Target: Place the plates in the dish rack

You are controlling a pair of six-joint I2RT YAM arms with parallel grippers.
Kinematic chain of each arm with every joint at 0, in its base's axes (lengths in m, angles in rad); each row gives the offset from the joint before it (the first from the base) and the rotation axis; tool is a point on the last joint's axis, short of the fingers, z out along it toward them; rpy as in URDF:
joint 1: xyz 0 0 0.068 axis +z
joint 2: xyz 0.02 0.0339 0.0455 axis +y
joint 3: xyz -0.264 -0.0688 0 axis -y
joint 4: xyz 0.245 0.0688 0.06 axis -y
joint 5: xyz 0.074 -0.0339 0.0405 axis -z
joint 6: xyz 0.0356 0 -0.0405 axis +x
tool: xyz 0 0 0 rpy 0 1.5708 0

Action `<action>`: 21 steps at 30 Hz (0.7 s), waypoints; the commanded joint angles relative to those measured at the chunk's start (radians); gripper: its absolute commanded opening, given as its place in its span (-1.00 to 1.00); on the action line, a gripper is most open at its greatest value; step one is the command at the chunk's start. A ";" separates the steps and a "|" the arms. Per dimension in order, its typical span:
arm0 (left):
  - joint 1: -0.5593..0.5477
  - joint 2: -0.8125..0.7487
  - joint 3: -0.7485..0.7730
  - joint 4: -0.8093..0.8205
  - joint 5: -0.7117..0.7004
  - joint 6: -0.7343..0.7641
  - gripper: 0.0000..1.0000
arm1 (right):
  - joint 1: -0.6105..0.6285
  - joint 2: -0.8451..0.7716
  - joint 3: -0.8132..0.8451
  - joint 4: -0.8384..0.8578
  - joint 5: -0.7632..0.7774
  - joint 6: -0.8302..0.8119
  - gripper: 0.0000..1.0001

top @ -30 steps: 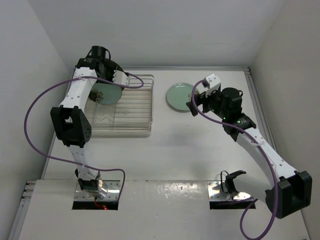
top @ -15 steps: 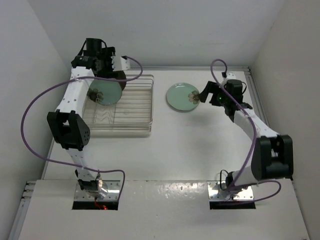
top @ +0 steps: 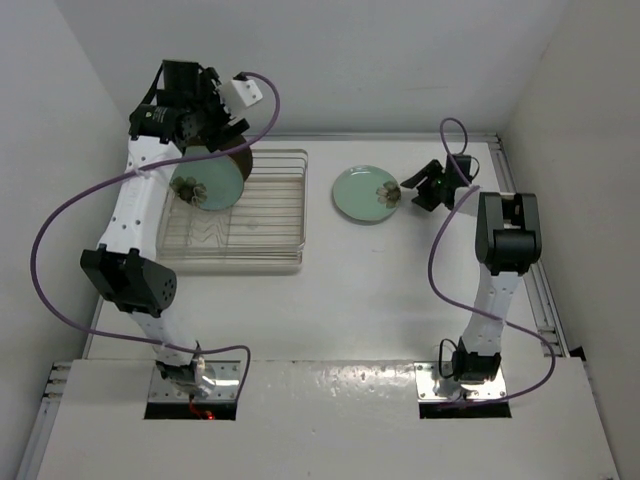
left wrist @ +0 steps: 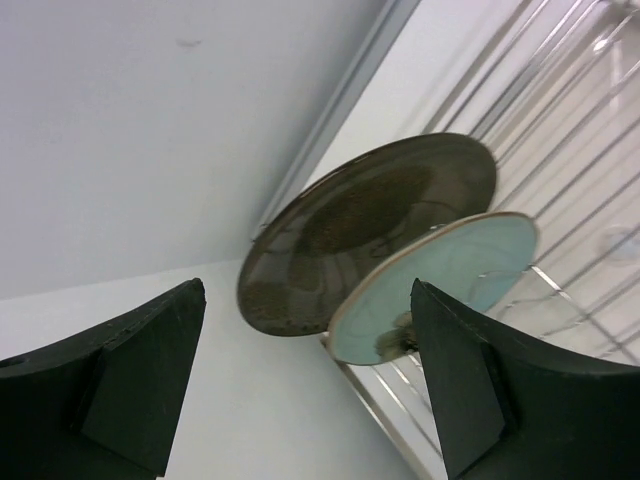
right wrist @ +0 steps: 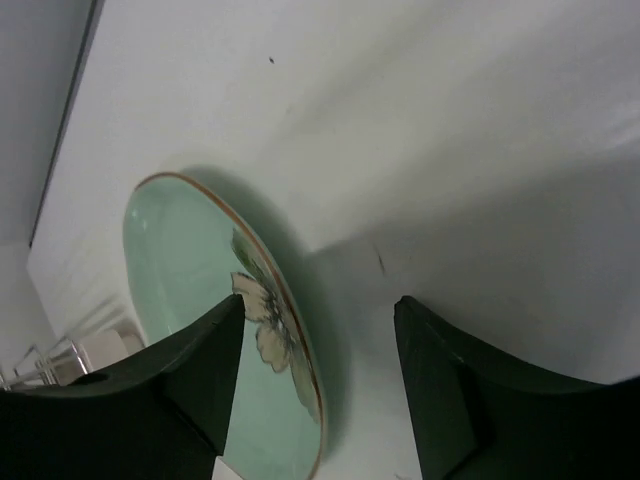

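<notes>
Standing on edge at the left end of the dish rack (top: 262, 238): brown plate (left wrist: 370, 225), first mint plate (left wrist: 455, 268). Second mint plate (top: 358, 196) lies flat on the table (top: 350, 295) beside the rack. Left gripper (left wrist: 308, 300): jaws wide, empty. Right gripper (right wrist: 318, 318): jaws wide at its rim.

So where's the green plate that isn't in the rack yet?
In the top view the loose green plate lies flat on the table, just right of the dish rack, toward the back.
</notes>
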 commanded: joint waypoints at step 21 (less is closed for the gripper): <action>-0.027 0.073 0.238 -0.084 0.012 -0.093 0.76 | 0.054 0.141 0.110 -0.287 -0.111 0.015 -0.11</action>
